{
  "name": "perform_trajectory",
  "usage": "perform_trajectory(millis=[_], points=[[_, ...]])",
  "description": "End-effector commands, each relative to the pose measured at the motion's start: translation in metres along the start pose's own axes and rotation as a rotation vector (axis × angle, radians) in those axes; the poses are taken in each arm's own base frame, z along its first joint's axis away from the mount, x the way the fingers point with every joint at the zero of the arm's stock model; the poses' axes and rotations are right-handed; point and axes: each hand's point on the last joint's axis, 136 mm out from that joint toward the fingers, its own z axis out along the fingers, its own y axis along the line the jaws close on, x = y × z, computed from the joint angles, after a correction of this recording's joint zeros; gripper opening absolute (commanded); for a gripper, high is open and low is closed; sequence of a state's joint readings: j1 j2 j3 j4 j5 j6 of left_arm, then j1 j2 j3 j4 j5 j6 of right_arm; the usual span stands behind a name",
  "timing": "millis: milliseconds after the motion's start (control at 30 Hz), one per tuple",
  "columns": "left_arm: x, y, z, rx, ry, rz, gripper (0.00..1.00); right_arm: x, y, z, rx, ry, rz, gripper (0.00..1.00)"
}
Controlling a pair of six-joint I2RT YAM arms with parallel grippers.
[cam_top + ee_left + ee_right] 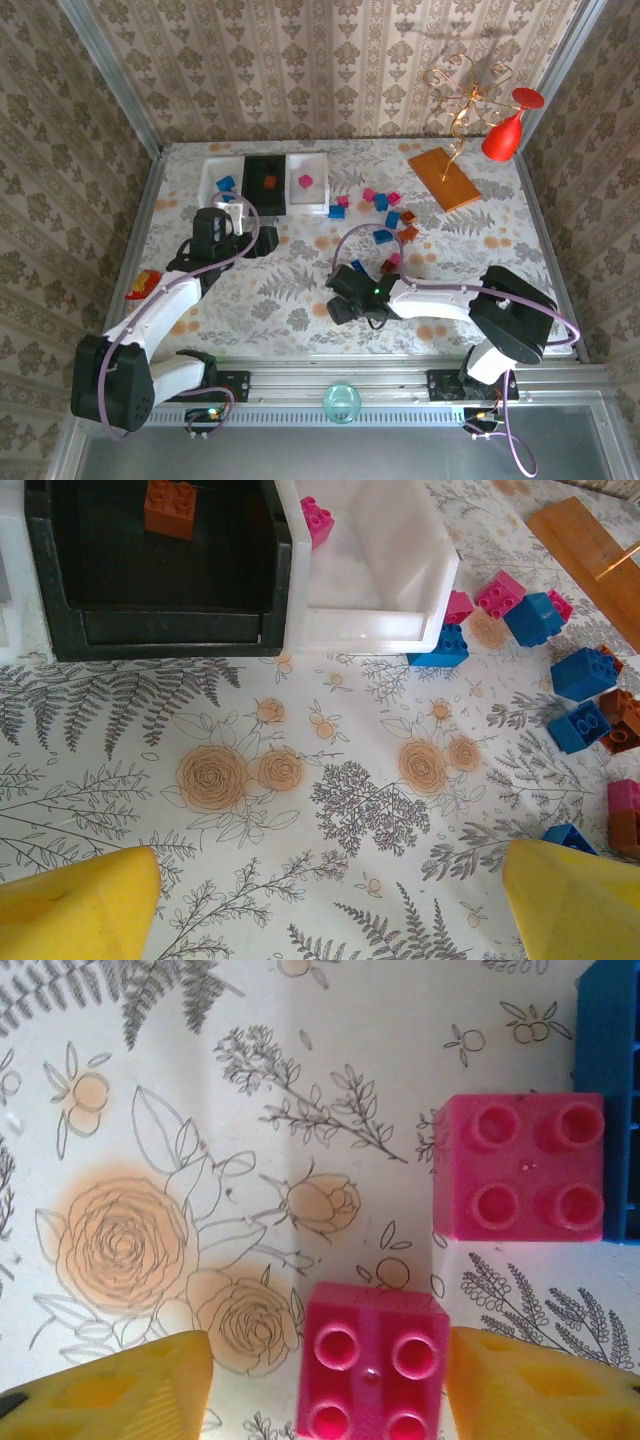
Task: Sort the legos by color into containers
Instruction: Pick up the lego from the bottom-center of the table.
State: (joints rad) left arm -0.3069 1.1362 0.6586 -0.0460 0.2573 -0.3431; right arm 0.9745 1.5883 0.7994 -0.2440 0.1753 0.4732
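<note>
Right gripper [330, 1385]: jaws part-closed around a magenta lego [370, 1365], right finger touching, left finger apart. Centre the brick before clamping. Left gripper [330, 880]: wide, empty. Likely destination: far, right-hand white container [370, 630], holding magenta.

Three trays stand in a row at the far left of the surface [290, 290]: a white tray [210, 180] holding a blue brick [225, 183], a black tray [255, 192] with an orange-brown brick [269, 182], and a second white tray [319, 196] with a pink brick [305, 181]. Loose bricks [381, 203] lie scattered to the right, near an orange board [443, 178].
</note>
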Motion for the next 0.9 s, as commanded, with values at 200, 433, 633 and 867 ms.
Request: perform_trajectory(millis=[200, 433, 633, 867], points=[[0.006, 0.001, -0.002, -0.016, 0.01, 0.035, 0.9, 0.013, -0.013, 0.009, 0.057, 0.03, -0.049, 0.52], [0.007, 0.004, -0.001, -0.03, 0.015, 0.039, 0.91, 0.002, -0.006, 0.009, 0.039, 0.001, -0.046, 0.39], [0.006, 0.002, -0.002, -0.026, 0.008, 0.032, 0.91, -0.069, 0.021, -0.03, -0.078, -0.239, -0.033, 0.34], [0.006, 0.013, -0.008, -0.073, -0.018, 0.039, 0.94, -0.179, 0.007, -0.055, -0.19, -0.512, 0.143, 0.33]])
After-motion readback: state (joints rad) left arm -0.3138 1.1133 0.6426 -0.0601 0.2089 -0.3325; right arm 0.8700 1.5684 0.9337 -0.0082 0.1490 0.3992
